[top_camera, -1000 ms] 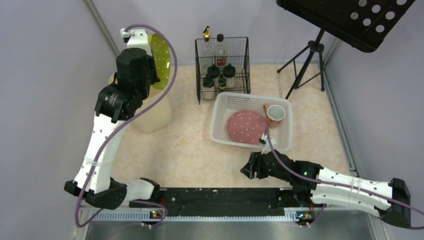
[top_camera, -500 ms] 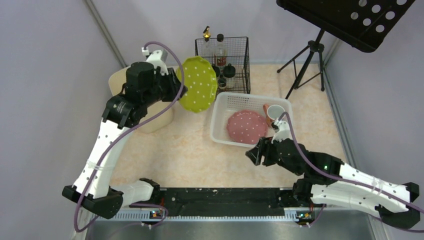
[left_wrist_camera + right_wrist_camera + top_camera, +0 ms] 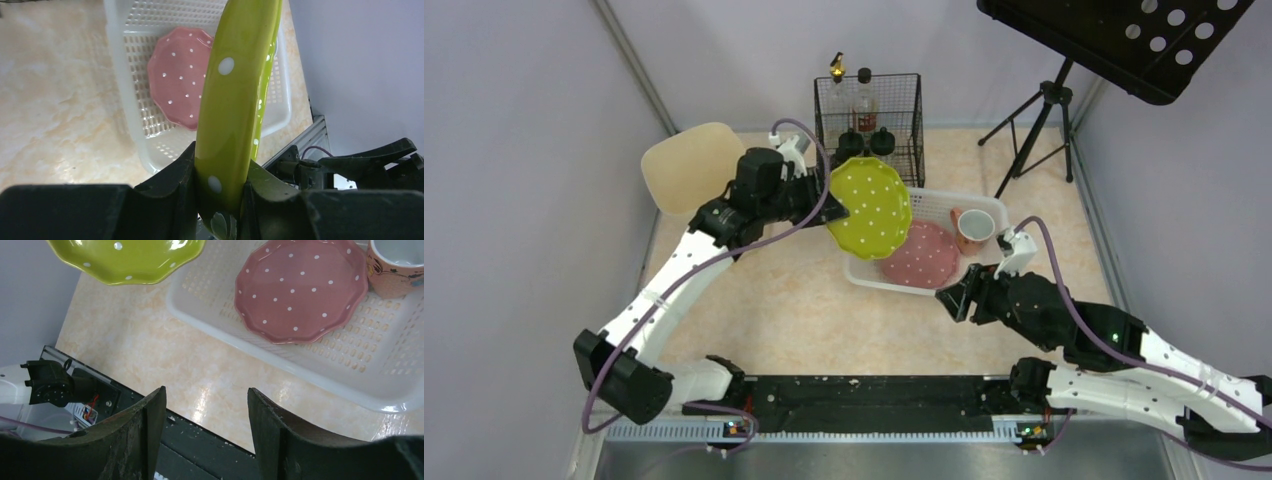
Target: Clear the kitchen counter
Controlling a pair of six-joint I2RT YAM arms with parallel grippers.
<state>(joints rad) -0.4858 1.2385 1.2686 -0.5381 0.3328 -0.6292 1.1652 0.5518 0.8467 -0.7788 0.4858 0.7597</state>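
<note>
Left gripper (image 3: 217, 200) clamps green plate (image 3: 870, 208); right gripper (image 3: 202, 405) parted, empty.

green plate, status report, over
Left fingers shut on green plate, airborne by white basket's left end. Right fingers open, empty, near basket's front wall. Pink plate and mug in basket; path looks clear.

Tight left jaws on outstretched arm (image 3: 669, 280); right jaws apart.

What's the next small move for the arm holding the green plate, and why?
Probably shift it a little more over the white basket, then lower: the left gripper grips the green plate above the basket's rim, partly over the pink plate inside.
</note>
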